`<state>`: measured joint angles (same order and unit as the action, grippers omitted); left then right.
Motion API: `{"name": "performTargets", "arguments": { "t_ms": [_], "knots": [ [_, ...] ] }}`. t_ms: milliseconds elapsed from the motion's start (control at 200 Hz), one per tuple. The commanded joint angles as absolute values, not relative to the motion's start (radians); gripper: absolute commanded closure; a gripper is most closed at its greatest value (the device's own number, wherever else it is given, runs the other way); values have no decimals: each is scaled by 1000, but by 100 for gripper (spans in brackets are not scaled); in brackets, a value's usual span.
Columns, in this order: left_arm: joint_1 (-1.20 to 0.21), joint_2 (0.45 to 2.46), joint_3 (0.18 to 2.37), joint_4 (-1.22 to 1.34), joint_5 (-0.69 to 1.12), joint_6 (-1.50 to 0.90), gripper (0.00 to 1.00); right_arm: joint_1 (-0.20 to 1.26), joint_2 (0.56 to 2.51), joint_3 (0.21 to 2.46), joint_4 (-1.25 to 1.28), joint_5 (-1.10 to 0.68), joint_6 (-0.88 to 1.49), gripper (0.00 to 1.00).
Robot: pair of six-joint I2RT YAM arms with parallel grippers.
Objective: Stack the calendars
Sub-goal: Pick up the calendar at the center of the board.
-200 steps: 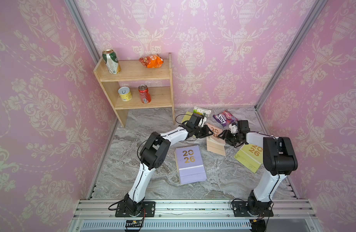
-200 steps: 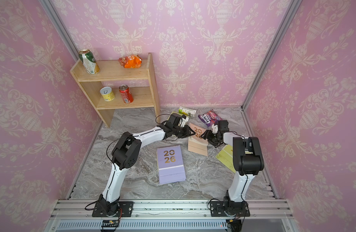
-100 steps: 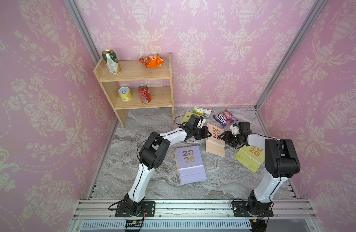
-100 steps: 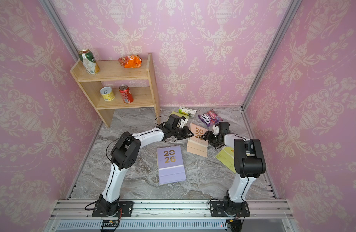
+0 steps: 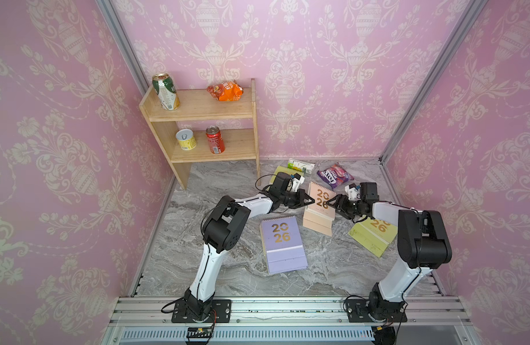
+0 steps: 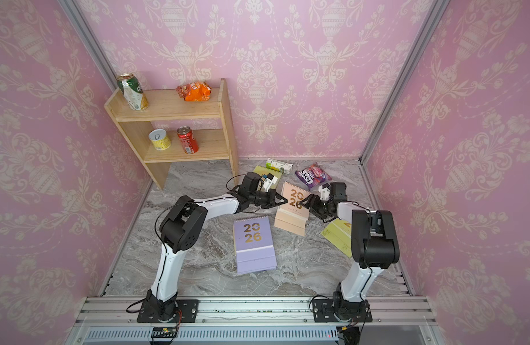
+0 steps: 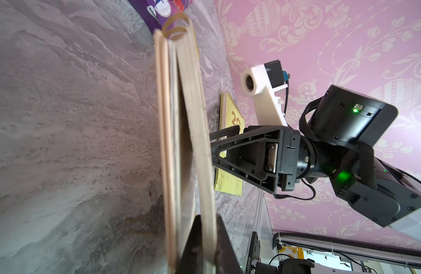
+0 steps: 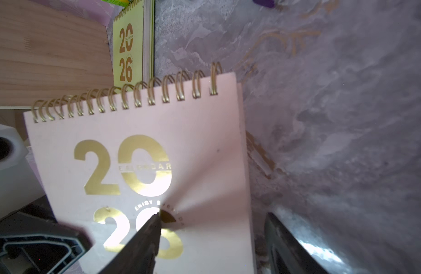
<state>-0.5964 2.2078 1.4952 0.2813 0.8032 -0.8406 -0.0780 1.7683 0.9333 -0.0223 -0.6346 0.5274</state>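
Observation:
A peach-pink calendar [image 5: 320, 199] [image 6: 296, 199] stands tilted up near the back of the table, over a peach block [image 5: 317, 224]. My left gripper [image 5: 310, 199] [image 7: 203, 244] is shut on its page block at one side edge. My right gripper [image 5: 332, 205] [image 8: 212, 227] is open at the other side. One of its fingers [image 8: 143, 237] lies over the gold "26" and the other is off past the edge. A lilac calendar [image 5: 283, 240] lies flat in the middle. One yellow-green calendar [image 5: 373, 234] lies under my right arm, another [image 5: 279, 173] [image 8: 131, 47] behind my left wrist.
A purple snack packet [image 5: 334, 176] and a green-white carton [image 5: 301, 165] lie at the back wall. A wooden shelf [image 5: 210, 119] with cans and an orange packet stands at the back left. Pink walls close in three sides.
My left gripper has shut on the peach-pink calendar's edge. My right gripper's jaws have spread a little wider. The calendar stands slightly more upright.

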Motion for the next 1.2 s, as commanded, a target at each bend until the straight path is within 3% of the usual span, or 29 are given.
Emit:
{"name": "performTargets", "arguments": {
  "t_ms": [0, 881, 1196],
  "knots": [
    [-596, 2135, 1491, 397, 897, -838, 100, -89, 1752, 907, -3, -651, 530, 29],
    [-594, 2138, 1463, 617, 1018, -927, 100, -94, 1831, 870, 236, -841, 623, 26],
    [-595, 2142, 1477, 612, 1026, -928, 100, -94, 1785, 841, 296, -864, 635, 57]
  ]
}}
